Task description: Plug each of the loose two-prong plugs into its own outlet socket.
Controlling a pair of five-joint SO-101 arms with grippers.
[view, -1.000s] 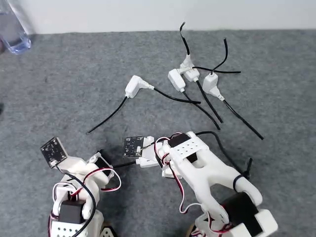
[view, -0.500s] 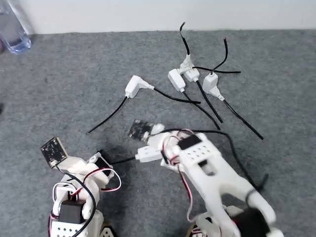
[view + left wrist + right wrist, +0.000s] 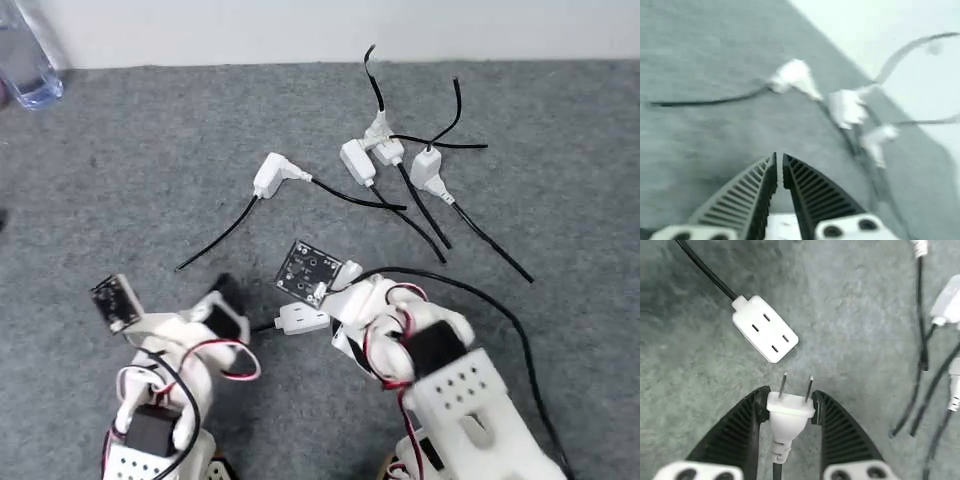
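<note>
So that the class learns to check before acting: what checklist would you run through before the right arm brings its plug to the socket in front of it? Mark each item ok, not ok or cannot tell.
1. The plug is clamped in the right gripper, one finger on each side: ok.
2. Both prongs are bare and point outward: ok.
3. The outlet socket has its slots showing and empty: ok.
4. Prongs lined up with a slot pair: not ok. The socket lies apart on the carpet, off to one side and turned at an angle.
5. The left gripper placed to steady the socket: not ok. It is shut and empty.
6. Slack in the plug's cord: cannot tell.
</note>
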